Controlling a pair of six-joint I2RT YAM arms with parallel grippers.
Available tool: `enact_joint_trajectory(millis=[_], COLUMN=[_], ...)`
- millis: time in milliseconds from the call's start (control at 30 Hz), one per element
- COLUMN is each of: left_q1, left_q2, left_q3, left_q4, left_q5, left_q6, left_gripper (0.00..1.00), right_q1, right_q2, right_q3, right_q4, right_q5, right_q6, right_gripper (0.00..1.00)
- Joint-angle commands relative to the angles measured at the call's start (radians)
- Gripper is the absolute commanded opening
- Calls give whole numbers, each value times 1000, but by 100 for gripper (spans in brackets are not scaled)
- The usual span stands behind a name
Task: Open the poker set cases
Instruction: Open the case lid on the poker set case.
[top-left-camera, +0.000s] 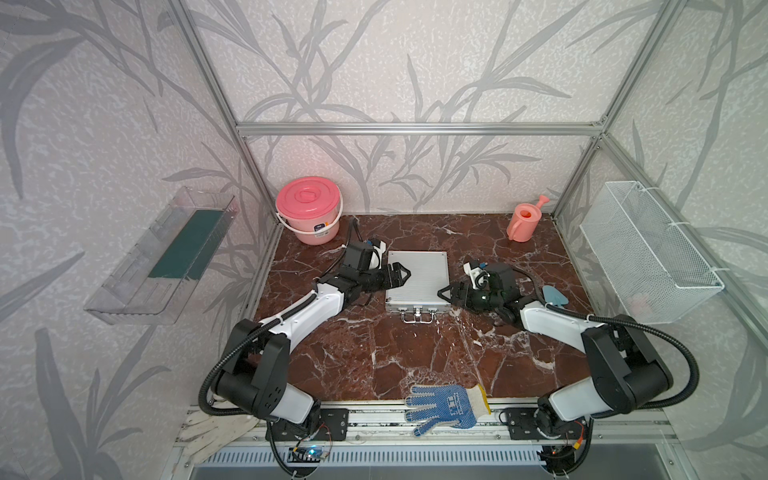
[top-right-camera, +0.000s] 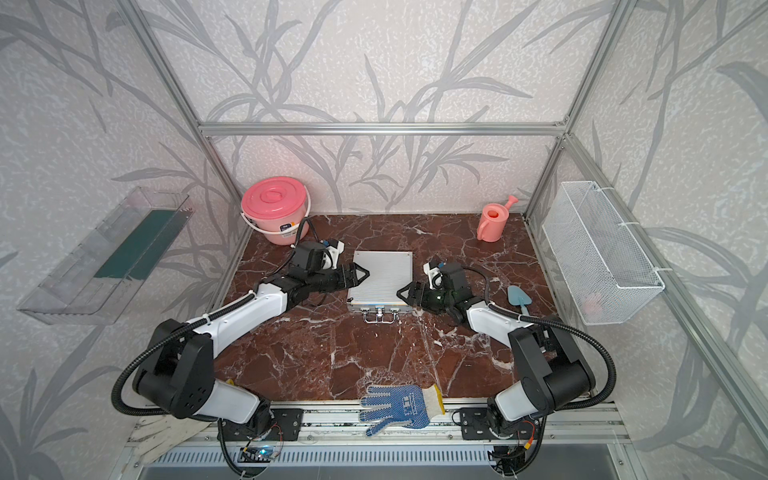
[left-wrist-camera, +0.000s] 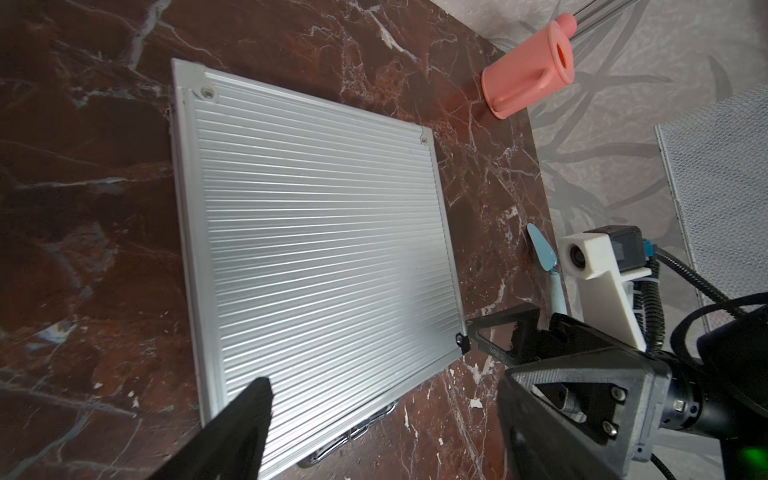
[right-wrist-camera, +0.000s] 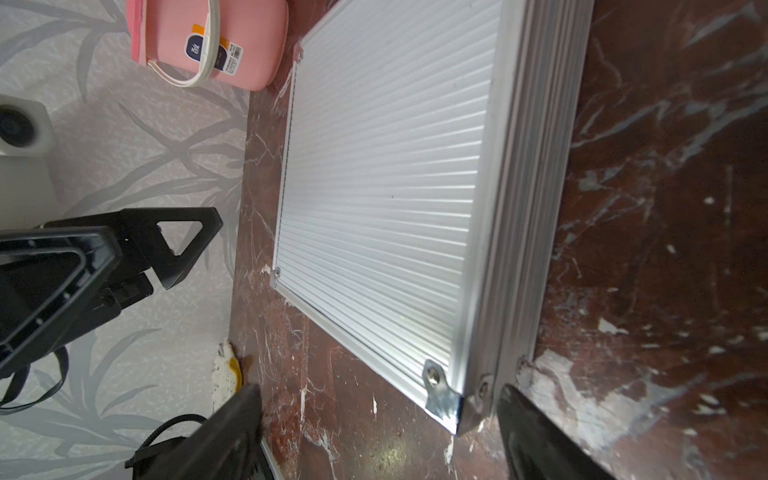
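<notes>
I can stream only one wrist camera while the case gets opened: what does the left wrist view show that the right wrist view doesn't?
Only the left wrist view: the pink watering can, the blue trowel, the white mesh basket, the carry handle and the right hand, open.
Only the right wrist view: the pink bucket and the left hand, open.
Both: the closed silver case, ribbed lid up, on the marble table.

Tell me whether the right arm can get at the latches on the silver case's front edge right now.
Probably yes: the right arm is at the near corner of the silver case, jaws open, and the latches on its front edge lie uncovered, with nothing between.
</notes>
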Motion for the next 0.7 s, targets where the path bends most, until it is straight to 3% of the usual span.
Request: enact_joint_trajectory(millis=[0, 667], left_q1=[26, -24], left_q2=[-60, 62], left_q3=[-70, -85], left_q4=[-76, 68], left_q5=[-34, 54], left_q6=[27, -42], left_gripper=[87, 89], right_q1=[8, 45], right_q2=[10, 100], right_q3=[39, 119], right_q4=[-66, 5], right_q5=[28, 0], right_q6=[-61, -21], right_gripper=[88, 85])
